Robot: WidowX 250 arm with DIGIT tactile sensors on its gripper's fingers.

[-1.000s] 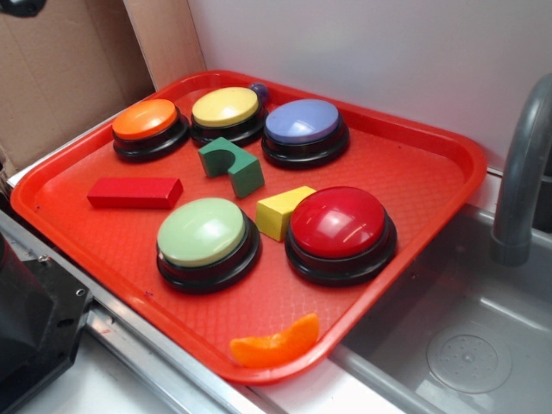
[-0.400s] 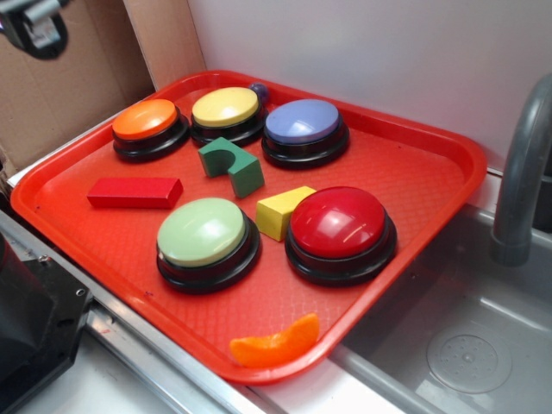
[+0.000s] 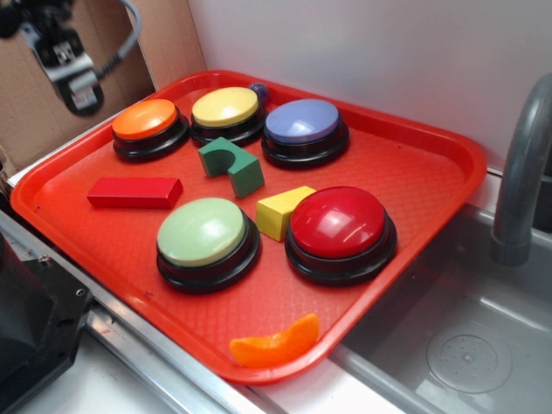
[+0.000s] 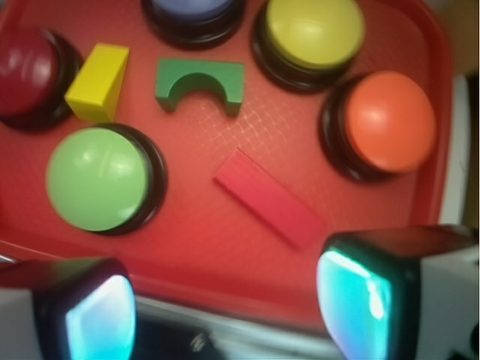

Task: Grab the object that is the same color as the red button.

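The object, a flat long red block, lies on the left part of the red tray, between the orange button and the green button. The red button stands at the tray's front right. My gripper hangs high above the tray's left edge, well apart from the block. It is open, its two fingers wide apart with nothing between them.
A yellow button and a blue button stand at the tray's back. A green arch block, a yellow wedge and an orange slice also lie on it. A sink with a grey faucet is at the right.
My gripper has come down and to the right into view at the top left, nearer the tray's left side. Nothing on the tray has moved.
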